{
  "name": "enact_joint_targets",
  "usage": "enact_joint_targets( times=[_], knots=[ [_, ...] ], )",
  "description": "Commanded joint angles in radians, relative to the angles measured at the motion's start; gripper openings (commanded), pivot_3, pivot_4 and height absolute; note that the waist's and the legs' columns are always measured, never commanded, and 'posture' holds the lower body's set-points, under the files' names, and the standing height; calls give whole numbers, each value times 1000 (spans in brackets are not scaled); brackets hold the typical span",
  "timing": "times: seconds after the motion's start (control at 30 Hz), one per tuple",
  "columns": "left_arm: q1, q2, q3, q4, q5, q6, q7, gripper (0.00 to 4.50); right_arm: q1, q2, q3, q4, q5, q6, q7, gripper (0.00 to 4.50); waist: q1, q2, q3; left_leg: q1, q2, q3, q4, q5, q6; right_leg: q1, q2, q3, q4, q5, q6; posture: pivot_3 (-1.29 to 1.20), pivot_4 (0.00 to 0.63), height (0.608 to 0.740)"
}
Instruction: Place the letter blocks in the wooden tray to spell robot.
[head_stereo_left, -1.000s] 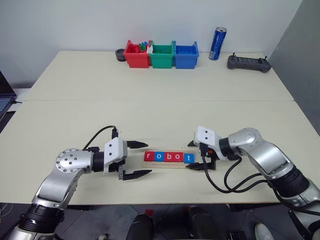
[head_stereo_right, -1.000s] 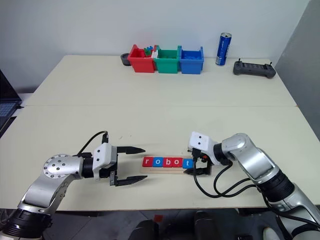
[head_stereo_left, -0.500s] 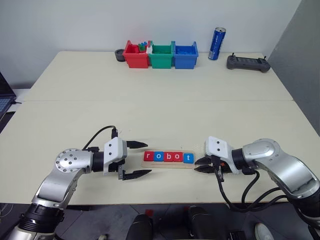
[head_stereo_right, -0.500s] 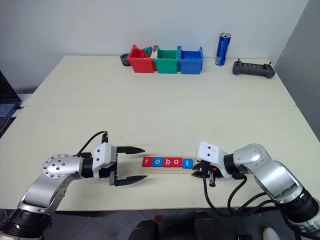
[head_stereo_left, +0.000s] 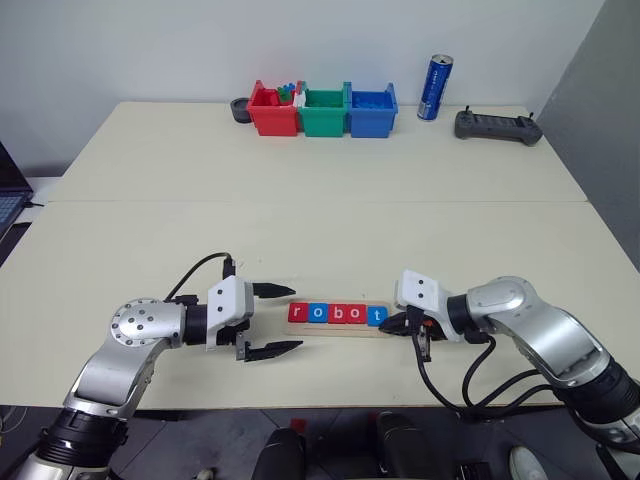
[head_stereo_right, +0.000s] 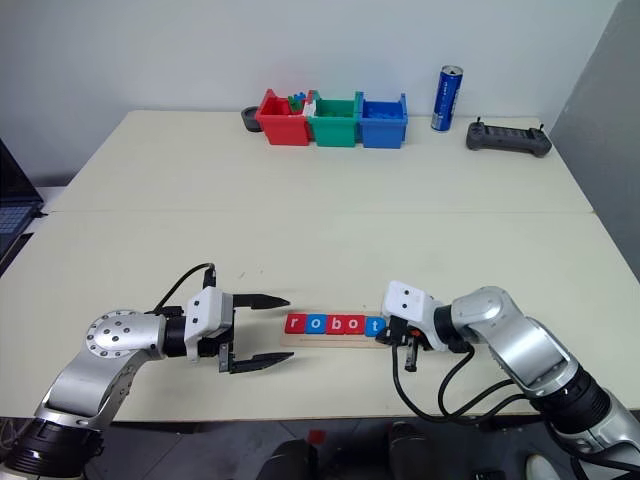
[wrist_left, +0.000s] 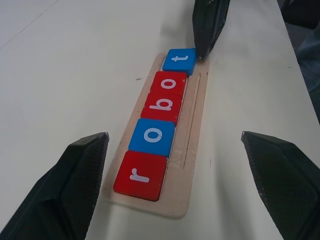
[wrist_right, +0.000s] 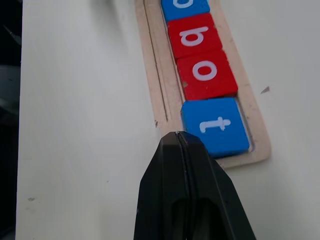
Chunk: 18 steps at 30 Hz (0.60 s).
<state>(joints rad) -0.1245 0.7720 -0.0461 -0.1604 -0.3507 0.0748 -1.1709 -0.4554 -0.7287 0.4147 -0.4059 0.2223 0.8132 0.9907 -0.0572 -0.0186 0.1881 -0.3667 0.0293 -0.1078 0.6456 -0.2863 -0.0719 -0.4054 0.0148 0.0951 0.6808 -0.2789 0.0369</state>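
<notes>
Our right gripper (wrist_right: 179, 137) is pressed shut, empty, its tip at the wooden tray (head_stereo_left: 335, 329) end beside the blue t block (wrist_right: 215, 126). Our left gripper (head_stereo_left: 277, 320) gapes wide at the tray's opposite end. The letter blocks (wrist_left: 159, 126) spell robot, near the table's (head_stereo_left: 320, 200) front edge.

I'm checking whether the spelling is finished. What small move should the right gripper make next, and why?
Probably nudge the slightly crooked t block straight with the shut right gripper. All five letter blocks lie in the wooden tray reading r-o-b-o-t, and its tip sits at the t block, holding nothing.
</notes>
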Motion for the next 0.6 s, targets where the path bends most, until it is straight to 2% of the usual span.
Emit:
enact_joint_targets(
  times=[0.03,0.27,0.53,0.6],
  knots=[
    [1,7,22,-23,-5,-12,-1,4500,-29,18,-12,1,3,-16,-5,26,0,0,0,0,0,0,0,0,0,0,0,0,0,0,0,0,150,740],
    [-6,7,21,-30,-7,-3,1,4500,-45,49,-11,19,1,-18,-13,26,0,0,0,0,0,0,0,0,0,0,0,0,0,0,0,0,150,740],
    [20,9,66,-36,-41,30,17,4500,4,17,-146,-109,98,27,-25,26,0,0,0,0,0,0,0,0,0,0,0,0,0,0,0,0,150,740],
    [37,16,88,-51,-59,56,20,4500,52,4,-199,-160,126,35,-37,368,1,0,0,0,0,0,0,0,0,0,0,0,0,0,0,0,150,740]
  ],
)
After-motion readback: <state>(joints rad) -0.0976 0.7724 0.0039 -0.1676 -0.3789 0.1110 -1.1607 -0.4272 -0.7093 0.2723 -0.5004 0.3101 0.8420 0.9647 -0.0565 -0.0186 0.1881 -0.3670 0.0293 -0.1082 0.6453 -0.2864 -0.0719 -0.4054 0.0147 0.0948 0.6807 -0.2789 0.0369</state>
